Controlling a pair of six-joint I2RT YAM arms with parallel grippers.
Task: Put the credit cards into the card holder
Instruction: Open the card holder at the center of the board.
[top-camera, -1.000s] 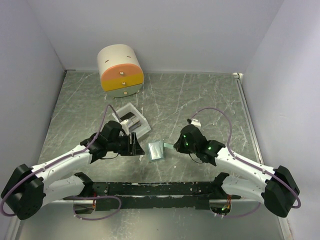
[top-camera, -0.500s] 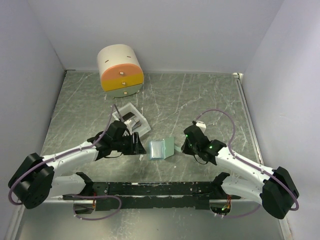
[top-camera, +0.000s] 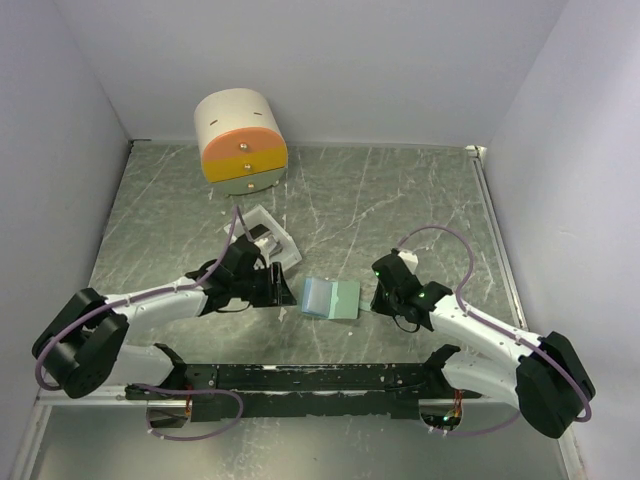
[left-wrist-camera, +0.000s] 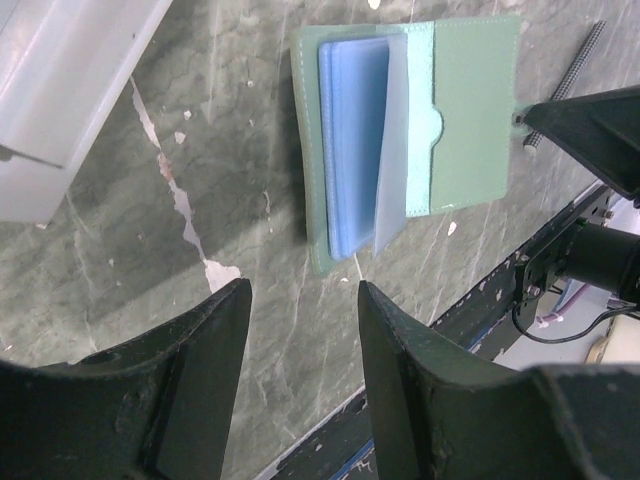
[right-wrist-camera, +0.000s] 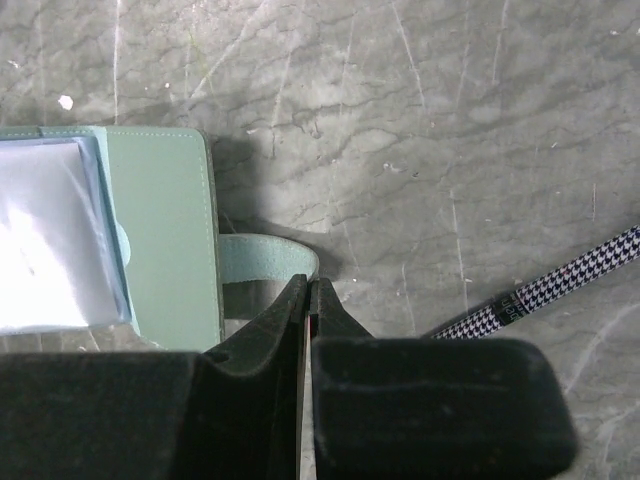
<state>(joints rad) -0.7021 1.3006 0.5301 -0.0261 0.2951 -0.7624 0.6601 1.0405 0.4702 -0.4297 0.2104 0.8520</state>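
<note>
Holder (top-camera: 331, 298) open flat on desk (top-camera: 420, 200) centre, right tool (right-wrist-camera: 308, 285) clamped on its strap (right-wrist-camera: 265, 262) at 3 o'clock, likely pinning it open; left tool (left-wrist-camera: 302, 295) apart, empty, at 9 o'clock, no card yet

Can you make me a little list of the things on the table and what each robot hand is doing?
card holder: lying open on the table, pale blue pockets showing
cards in holder: none that I can see
left gripper: open, empty, just left of the holder, not touching
right gripper: shut, pinching the holder's strap
white box: behind the left gripper, something dark inside, too small to tell
round drawer unit: back left, orange and yellow drawers
</note>
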